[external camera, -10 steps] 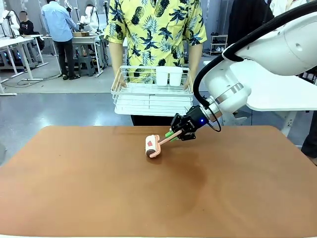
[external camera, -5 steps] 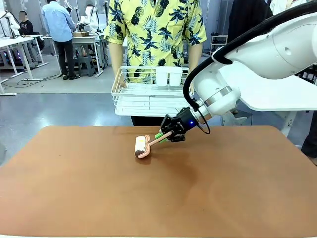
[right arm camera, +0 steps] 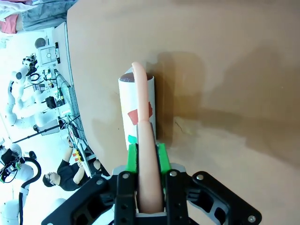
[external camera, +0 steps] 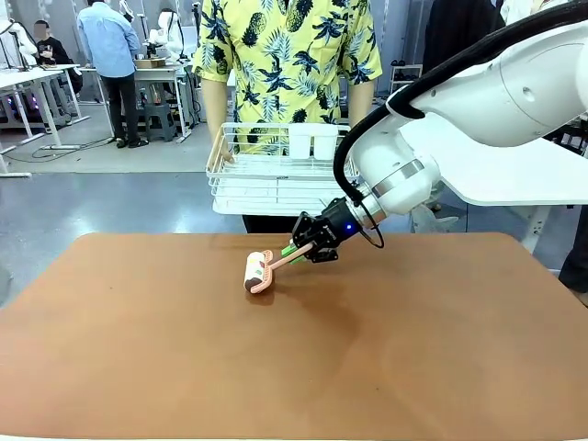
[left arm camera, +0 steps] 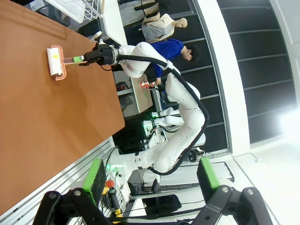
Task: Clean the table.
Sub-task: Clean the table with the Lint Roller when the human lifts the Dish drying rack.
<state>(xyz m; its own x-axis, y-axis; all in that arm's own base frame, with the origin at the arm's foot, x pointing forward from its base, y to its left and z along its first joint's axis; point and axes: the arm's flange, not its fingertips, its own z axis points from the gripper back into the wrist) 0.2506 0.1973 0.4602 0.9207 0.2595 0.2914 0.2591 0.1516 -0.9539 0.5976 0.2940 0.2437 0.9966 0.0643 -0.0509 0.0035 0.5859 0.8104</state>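
A lint roller (external camera: 256, 273) with a white roll and a pink handle lies with its roll on the reddish-brown table (external camera: 276, 367), left of centre near the far edge. My right gripper (external camera: 299, 248) is shut on the pink handle, reaching in from the right. In the right wrist view the handle runs up between the green pads (right arm camera: 132, 159) of the right gripper (right arm camera: 146, 161) to the lint roller (right arm camera: 137, 110) on the table (right arm camera: 234, 70). My left gripper (left arm camera: 150, 176) hangs open off the table's side, looking across at the lint roller (left arm camera: 55, 63).
A person (external camera: 289, 55) in a yellow patterned shirt stands at the far edge behind a white wire rack (external camera: 280, 175) that holds two white cups. Other tables and people stand farther back on the left.
My right gripper has pushed the lint roller leftward along the far part of the table, still shut on its handle.
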